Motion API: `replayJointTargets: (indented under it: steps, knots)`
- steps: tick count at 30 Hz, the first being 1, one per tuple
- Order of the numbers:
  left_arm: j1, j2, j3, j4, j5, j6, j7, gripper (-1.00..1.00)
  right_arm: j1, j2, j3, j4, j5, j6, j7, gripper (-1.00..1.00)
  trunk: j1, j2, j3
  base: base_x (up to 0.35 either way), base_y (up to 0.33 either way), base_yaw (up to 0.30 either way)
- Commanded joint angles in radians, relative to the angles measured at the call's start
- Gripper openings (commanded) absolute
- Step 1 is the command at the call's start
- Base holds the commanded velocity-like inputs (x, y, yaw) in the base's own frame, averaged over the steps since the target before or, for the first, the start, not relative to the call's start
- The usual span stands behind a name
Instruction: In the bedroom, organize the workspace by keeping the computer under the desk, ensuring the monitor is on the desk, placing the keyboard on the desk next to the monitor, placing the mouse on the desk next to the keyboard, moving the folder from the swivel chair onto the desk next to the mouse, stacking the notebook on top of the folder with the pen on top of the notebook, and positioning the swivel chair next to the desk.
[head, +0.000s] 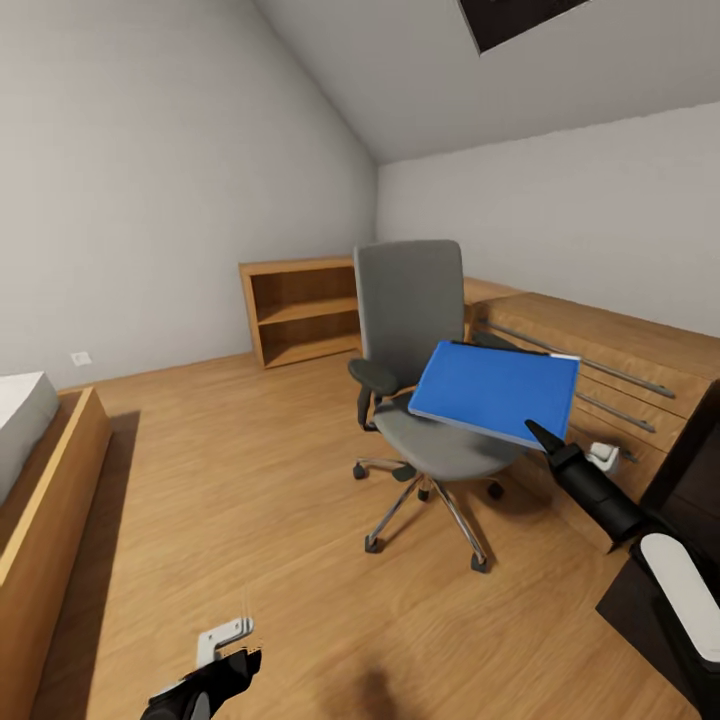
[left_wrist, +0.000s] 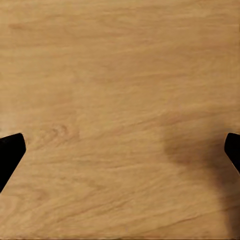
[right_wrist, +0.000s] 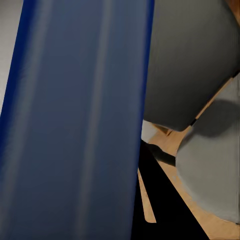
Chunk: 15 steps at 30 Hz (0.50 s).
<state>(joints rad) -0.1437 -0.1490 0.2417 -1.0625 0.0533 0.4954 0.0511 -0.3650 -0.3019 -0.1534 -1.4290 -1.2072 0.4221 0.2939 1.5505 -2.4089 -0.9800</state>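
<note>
Basically, the right gripper (head: 535, 432) reached up from the lower right of the head view, black arm extended, jaws closed on the near edge of the folder (head: 495, 390), a flat glossy blue rectangle held tilted over the seat of the swivel chair (head: 420, 330), grey upholstery on a chrome star base. The left gripper (head: 235, 650) hung low at bottom left over the wood-grain floor (left_wrist: 120, 75), jaws spread wide, holding nothing.

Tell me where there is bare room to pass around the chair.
The wooden floor lies bare between the low bed frame and the grey swivel chair. It is crowded on the chair's other side: the flat blue folder, right gripper and light wooden dresser sit close together.
</note>
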Motion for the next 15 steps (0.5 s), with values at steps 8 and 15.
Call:
replayJointTargets:
  steps: [8,15]
  knots:
    - [0.000,0.005,0.005,0.176,-0.016,-0.156,0.003,1.00,0.034,0.008,-0.001,-0.098,-0.017,0.009,-0.219,-1.00,-0.031,0.056,0.024,0.000,0.000,0.000]
    - [0.000,0.031,0.005,0.276,-0.022,-0.306,0.003,1.00,0.036,0.025,0.000,-0.107,-0.023,0.009,-0.249,-1.00,-0.058,0.105,0.046,0.000,0.000,0.000]
